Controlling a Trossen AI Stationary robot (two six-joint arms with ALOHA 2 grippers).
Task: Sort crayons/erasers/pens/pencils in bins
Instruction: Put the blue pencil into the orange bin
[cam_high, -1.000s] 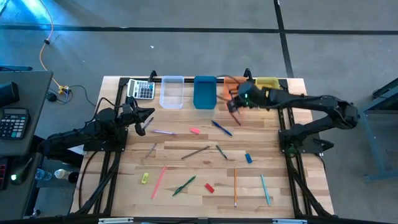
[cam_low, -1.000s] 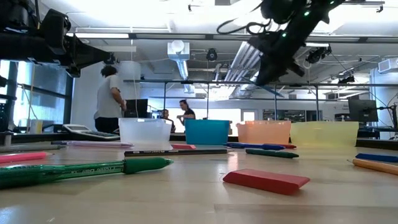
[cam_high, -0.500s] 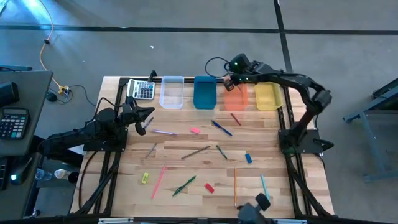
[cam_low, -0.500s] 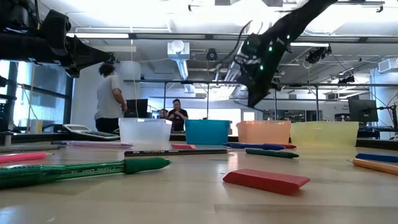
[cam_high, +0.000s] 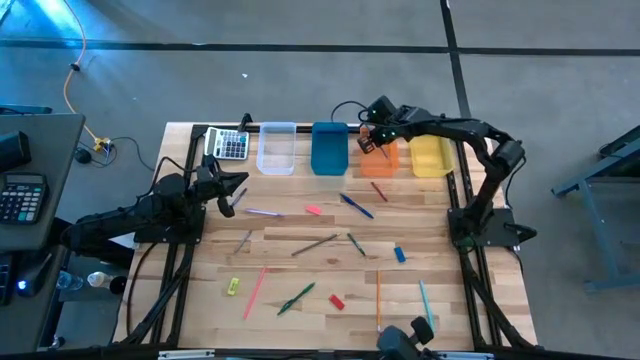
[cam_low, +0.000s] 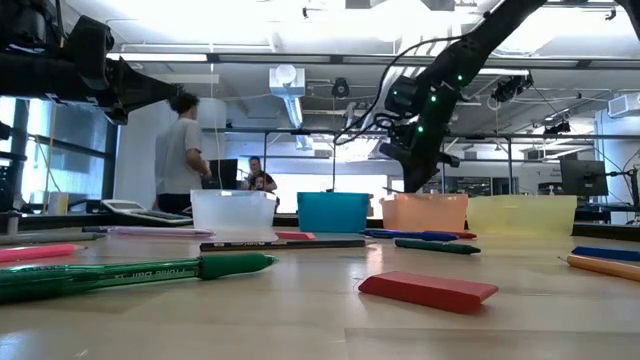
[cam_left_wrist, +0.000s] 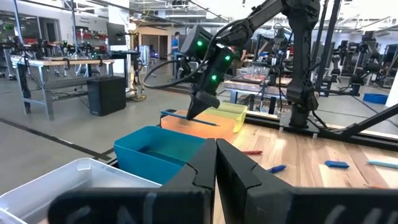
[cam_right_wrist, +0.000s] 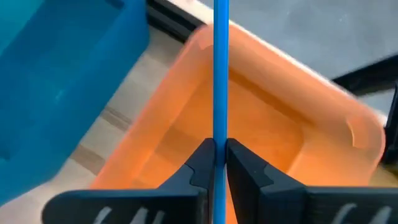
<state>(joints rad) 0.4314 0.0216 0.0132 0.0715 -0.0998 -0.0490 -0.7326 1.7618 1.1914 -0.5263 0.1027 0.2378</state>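
Wood table (cam_high: 300, 300) with loose sticks and erasers (cam_high: 336, 301) scattered mid-surface; four bins (cam_high: 277, 150) line the far edge. We see the right gripper (cam_high: 367, 140) has swung from just in front of the bins to above the orange bin (cam_high: 378, 160), fingers clamped on a thin blue stick (cam_right_wrist: 221, 74) lying nearly level above it. We judge the drop is next, one item nearly sorted. Left gripper (cam_high: 238, 191) waits closed and empty near the left edge.
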